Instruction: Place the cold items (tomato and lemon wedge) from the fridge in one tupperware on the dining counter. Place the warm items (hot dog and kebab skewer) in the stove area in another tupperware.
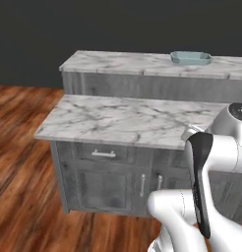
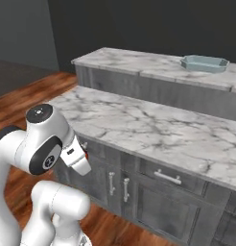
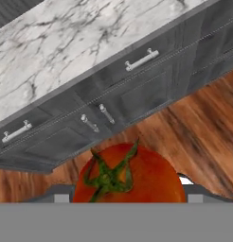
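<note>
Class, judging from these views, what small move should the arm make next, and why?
Probably carry the red tomato with its green stem, held in the gripper, up over the near marble-topped cabinet block toward the pale blue-green tray on the far marble counter; the hand sits low, facing the drawers.

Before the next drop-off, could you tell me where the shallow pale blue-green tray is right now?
The shallow pale blue-green tray sits on the far white marble counter, toward its right end in both base views, beyond the nearer marble-topped block with drawer fronts.

arm (image 2: 43, 144): I see glossy white rounded links
joints: dark caps, black band at my 3 o'clock
wrist: small red bit of the held tomato showing past the gripper
</note>
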### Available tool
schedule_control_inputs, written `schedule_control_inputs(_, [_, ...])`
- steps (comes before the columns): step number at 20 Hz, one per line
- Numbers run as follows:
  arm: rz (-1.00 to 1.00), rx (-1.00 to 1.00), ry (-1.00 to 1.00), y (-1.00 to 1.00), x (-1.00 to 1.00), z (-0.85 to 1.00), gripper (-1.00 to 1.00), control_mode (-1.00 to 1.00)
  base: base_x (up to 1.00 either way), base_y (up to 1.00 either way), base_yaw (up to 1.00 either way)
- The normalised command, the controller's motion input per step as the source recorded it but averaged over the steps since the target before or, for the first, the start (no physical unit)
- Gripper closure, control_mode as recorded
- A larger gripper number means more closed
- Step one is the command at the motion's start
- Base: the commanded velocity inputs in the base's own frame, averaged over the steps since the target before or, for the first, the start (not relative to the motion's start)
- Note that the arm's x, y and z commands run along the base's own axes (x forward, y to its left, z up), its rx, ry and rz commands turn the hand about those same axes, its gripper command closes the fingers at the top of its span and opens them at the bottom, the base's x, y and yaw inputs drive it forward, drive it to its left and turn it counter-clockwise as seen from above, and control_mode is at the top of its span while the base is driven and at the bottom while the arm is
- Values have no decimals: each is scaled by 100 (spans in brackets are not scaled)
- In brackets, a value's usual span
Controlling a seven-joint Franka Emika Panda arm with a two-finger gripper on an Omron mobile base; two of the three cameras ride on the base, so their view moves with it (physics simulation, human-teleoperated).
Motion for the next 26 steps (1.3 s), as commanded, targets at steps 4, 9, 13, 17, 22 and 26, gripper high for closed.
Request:
schedule_control_inputs(4, [0,0,0,0,0,0,100,100,50,100,-15])
schedule_control_inputs(9, [0,0,0,0,0,0,100,100,38,100,-19])
schedule_control_inputs(13, [0,0,0,0,0,0,100,100,30,100,-23])
schedule_control_inputs(17, [0,0,0,0,0,0,100,100,22,100,-27])
schedule_control_inputs(22, [0,0,0,0,0,0,100,100,14,100,-30])
schedule_control_inputs(26, [0,0,0,0,0,0,100,100,9,91,-32])
